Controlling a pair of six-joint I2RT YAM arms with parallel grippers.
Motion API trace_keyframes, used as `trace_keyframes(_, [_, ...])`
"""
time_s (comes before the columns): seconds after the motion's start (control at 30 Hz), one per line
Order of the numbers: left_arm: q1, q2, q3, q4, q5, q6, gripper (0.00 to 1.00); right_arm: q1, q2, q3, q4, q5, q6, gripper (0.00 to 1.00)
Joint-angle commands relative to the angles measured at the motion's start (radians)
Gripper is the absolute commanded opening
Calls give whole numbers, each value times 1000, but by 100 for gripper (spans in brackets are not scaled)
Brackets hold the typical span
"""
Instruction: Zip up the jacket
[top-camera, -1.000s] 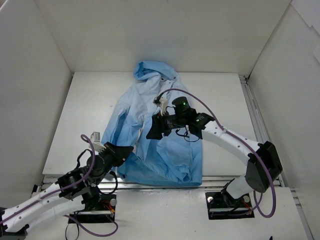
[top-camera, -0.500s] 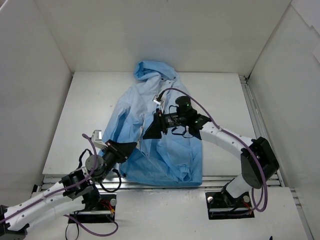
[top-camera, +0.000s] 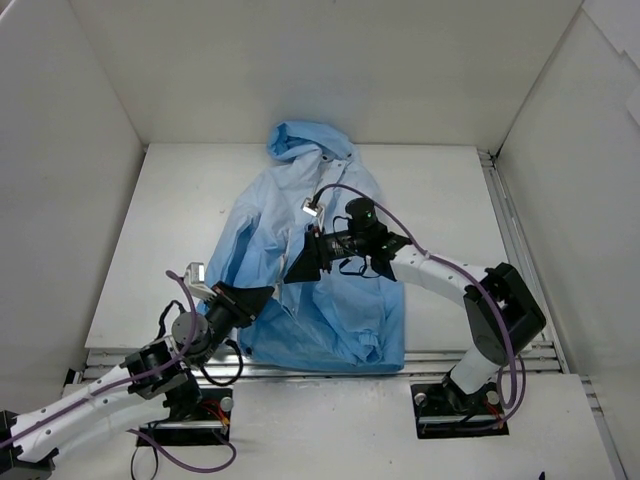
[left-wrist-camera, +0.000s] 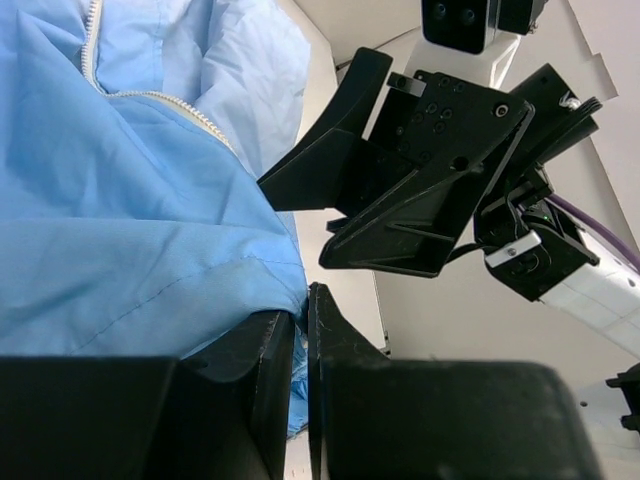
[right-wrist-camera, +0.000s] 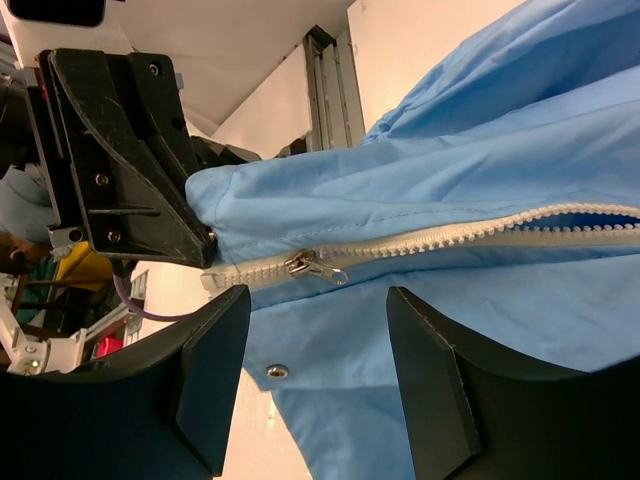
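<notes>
Slider (right-wrist-camera: 305, 265) sits low on the jacket (top-camera: 330, 305), teeth (right-wrist-camera: 560, 222) open above. Left gripper (left-wrist-camera: 300, 305) jaws pinch the jacket; right gripper (right-wrist-camera: 318, 300) jaws are spread.

A white tabletop (top-camera: 440, 190) lies flat and matte. Three plain white walls close it in: the back wall (top-camera: 320, 70) rises from its far edge, the left wall (top-camera: 60, 200) from its left edge, and the right wall (top-camera: 580, 180) slants up beyond its right edge. A metal rail (top-camera: 505, 220) runs along the tabletop's right edge, and a second rail (top-camera: 430, 358) runs along its near edge. Nearer than that lies a white ledge (top-camera: 320, 430). Off the tabletop's near-left corner, the right wrist view shows yellow and green clutter (right-wrist-camera: 75, 270), too blurred to identify.
</notes>
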Motion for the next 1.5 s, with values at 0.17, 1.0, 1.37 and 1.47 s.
trace_keyframes(0.17, [-6, -25, -131, -30, -71, -175, 0, 27, 31, 8, -57, 58, -105, 53])
trace_keyframes(1.0, [-6, 110, -220, -284, -137, -527, 12, 148, 159, -51, -31, 345, -167, 36])
trace_keyframes(1.37, [-6, 144, -229, -247, -107, -527, 12, 159, 195, -71, 84, 264, -152, 38])
trace_keyframes(1.47, [-6, 130, -232, -253, -106, -527, 12, 158, 207, -67, 97, 256, -152, 39])
